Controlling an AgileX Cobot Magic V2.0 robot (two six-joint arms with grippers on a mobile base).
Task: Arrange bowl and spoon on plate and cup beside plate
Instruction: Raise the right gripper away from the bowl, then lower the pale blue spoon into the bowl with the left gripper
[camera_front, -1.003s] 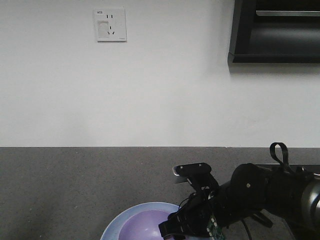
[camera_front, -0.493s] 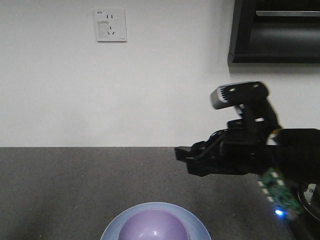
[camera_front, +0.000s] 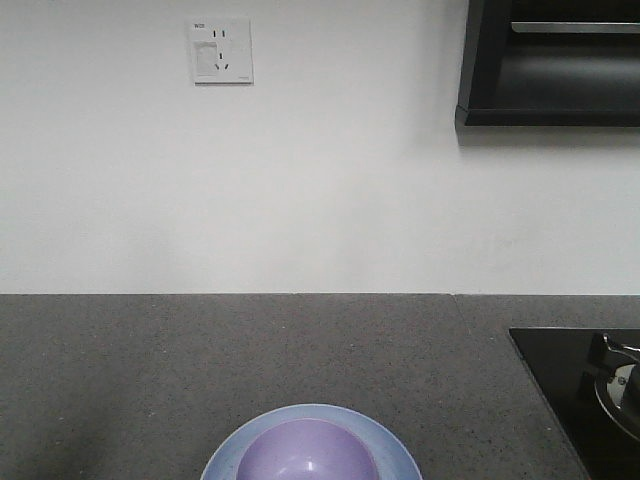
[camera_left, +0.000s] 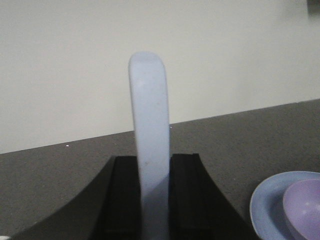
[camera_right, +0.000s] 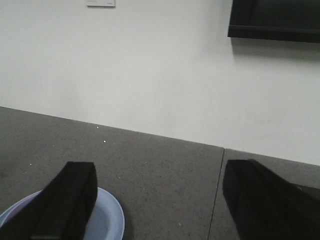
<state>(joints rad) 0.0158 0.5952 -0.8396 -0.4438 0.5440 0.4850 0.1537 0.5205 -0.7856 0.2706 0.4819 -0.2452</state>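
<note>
Left gripper (camera_left: 154, 172): narrow, black fingers (camera_left: 186, 190) clamped on either side of a short pale bluish-white plastic spoon (camera_left: 149, 130). The spoon stands upright between them, its rounded handle end up, against the pale wall; its lower end runs out of the left wrist view. Right gripper (camera_right: 160, 175): spread wide and holding nothing, one black finger (camera_right: 72, 200) at the left edge of its view and the other at the right, with bare counter between them. Below the left-hand finger, the rim of a round shallow light blue plastic plate (camera_right: 109, 216) shows. From the front, the plate (camera_front: 225, 452) sits on the dark grey speckled countertop (camera_front: 150, 370) at the near edge, and a small round pale lavender plastic bowl (camera_front: 308, 452) rests inside it, roughly centred and upright. In the left wrist view, plate and bowl lie low and to the right of the held spoon, apart from it. Beyond: a white wall with a white socket plate (camera_front: 220, 50), a black wall shelf (camera_front: 550, 60) at upper right, and a black glossy cooktop (camera_front: 560, 385) set into the counter at right.
</note>
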